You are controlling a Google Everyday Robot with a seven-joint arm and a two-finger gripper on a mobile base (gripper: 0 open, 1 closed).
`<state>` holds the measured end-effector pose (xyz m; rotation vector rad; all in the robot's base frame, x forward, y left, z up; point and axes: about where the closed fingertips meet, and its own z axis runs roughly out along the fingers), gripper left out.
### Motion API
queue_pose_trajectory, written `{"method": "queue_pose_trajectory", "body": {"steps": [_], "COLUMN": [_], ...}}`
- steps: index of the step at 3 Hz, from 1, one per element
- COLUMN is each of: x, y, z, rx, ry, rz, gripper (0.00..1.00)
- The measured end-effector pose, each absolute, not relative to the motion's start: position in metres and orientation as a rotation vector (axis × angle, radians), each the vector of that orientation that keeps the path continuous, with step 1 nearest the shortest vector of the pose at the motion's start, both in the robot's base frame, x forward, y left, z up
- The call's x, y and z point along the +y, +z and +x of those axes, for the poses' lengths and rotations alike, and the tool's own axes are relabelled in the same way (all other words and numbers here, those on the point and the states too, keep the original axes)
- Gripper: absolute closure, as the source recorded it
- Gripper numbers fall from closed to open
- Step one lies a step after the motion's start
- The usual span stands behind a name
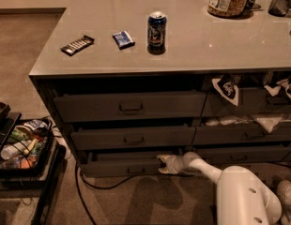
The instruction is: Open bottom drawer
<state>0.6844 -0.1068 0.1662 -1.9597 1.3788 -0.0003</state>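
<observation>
Bottom drawer (115, 167), lower centre of frame, slightly out: my gripper (165, 163) sits at its right upper edge, hold not discernible; I should pull straight outward, level, avoiding skew from this off-centre purchase.

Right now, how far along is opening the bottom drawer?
Done: the gripper is at the bottom drawer, at the right end of its front, low near the floor. In hand: the drawer stands only slightly out, with a narrow strip of its inside showing. Left: most of the pull outward.
</observation>
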Motion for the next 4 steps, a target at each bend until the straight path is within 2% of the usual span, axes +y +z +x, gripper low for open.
{"method": "queue_pose_trajectory", "body": {"steps": [1,4], "x": [-0.107,-0.101], "y": [0.169,0.165], "z": [0.684,0.66], "rx": [1.388,1.59], "ry": [0.006,0.196], "rz": [-1.959,-1.983], "gripper": [0.58,0.59]}}
